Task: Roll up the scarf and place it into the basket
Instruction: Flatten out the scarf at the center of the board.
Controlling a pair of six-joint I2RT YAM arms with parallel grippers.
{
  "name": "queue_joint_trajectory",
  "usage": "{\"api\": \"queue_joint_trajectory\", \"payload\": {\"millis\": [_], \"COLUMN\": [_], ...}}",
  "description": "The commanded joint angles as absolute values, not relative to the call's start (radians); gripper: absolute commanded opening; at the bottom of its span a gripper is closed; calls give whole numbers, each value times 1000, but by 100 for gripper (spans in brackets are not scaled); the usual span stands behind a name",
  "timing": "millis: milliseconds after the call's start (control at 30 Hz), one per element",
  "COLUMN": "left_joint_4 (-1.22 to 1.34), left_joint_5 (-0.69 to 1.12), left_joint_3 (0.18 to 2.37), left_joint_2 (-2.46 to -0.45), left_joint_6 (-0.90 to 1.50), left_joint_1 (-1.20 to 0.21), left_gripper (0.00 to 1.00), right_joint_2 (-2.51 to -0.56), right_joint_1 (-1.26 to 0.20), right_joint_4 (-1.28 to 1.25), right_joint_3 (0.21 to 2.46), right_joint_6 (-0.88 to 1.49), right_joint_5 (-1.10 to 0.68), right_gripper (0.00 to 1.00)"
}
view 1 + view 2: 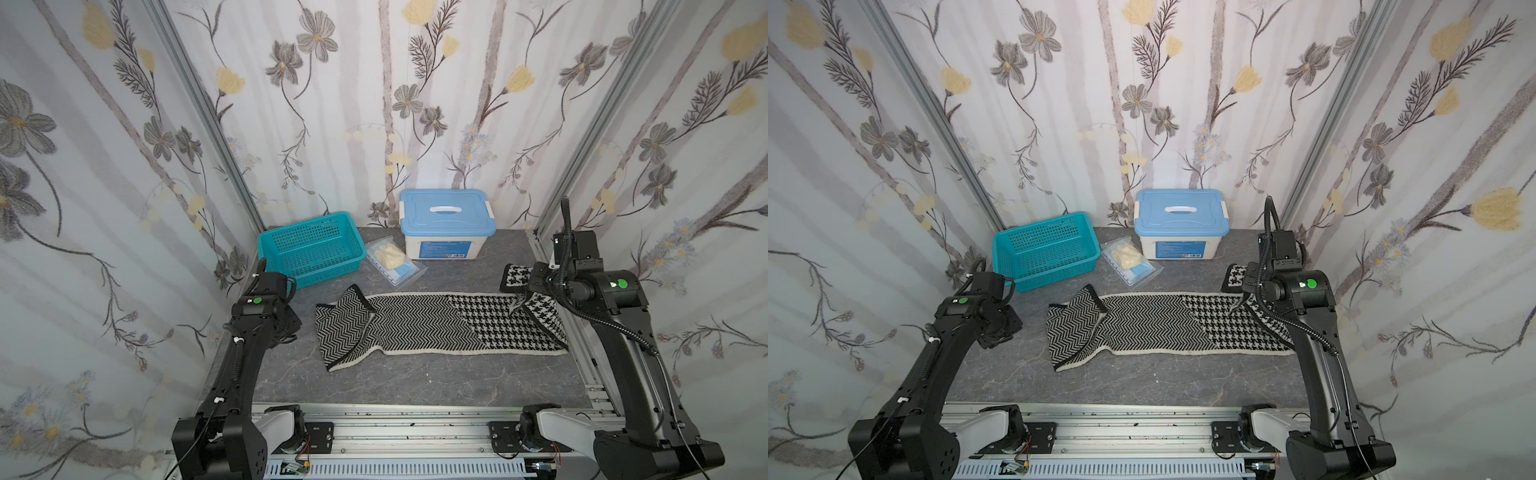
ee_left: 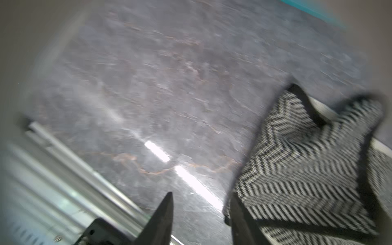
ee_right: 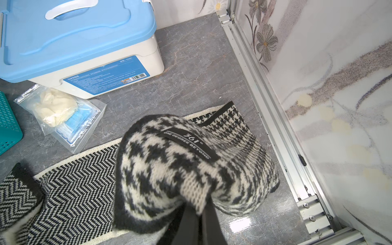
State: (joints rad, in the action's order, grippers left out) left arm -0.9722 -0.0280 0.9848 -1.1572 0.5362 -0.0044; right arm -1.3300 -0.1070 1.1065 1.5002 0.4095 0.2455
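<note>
Long black-and-white knit scarf (image 1: 415,324) lies stretched across my grey marbled table (image 1: 415,382), outside the teal perforated plastic basket (image 1: 324,268).
My right gripper (image 3: 199,212) is clenched on the houndstooth end, holding it raised off the surface. My left gripper (image 2: 201,197) hangs beside the folded herringbone end, fingers apart, grasping nothing.

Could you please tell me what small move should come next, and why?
Probably carry the right fingers toward the middle, laying the lifted houndstooth end of the long black-and-white knit scarf over itself to start the roll: they are shut on that end, while the left fingers stand open, empty.
</note>
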Motion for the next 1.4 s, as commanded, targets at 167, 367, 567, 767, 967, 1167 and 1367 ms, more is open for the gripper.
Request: {"api": "queue_joint_trajectory", "payload": {"millis": [167,367,567,767,967,1167,1367], "left_joint_4": [-751,-627,-740,-915,-971,-977,-962], "left_joint_5": [211,125,-32,-162,-188,-188,-175], "left_joint_3": [1076,1138,1362,1500,1514,1501,1460], "left_joint_2": [-1351,-1538,-1791,-1944,-1997,-1999,-1971], "left_joint_6": [473,560,552,545,551,541,539], "left_joint_1": [-255,-448,-575,-652,-669,-668,-664], "left_gripper": [96,95,92,87,81,60,25], "right_joint_2": [-1309,-1287,-1280,-1269,-1275,-1277,-1273], "right_joint_1": [-131,-171,-209,-203,-182,-160,-133], "right_joint_4": [1105,1091,1076,1072,1062,1058,1056], "right_joint_3": [1453,1385,1342,1347,1344,1344,1348], "right_joint_6": [439,508,538,514,508,502,493], "right_joint_5": [202,137,112,152,152,152,158], "right_gripper": [0,0,0,0,0,0,0]}}
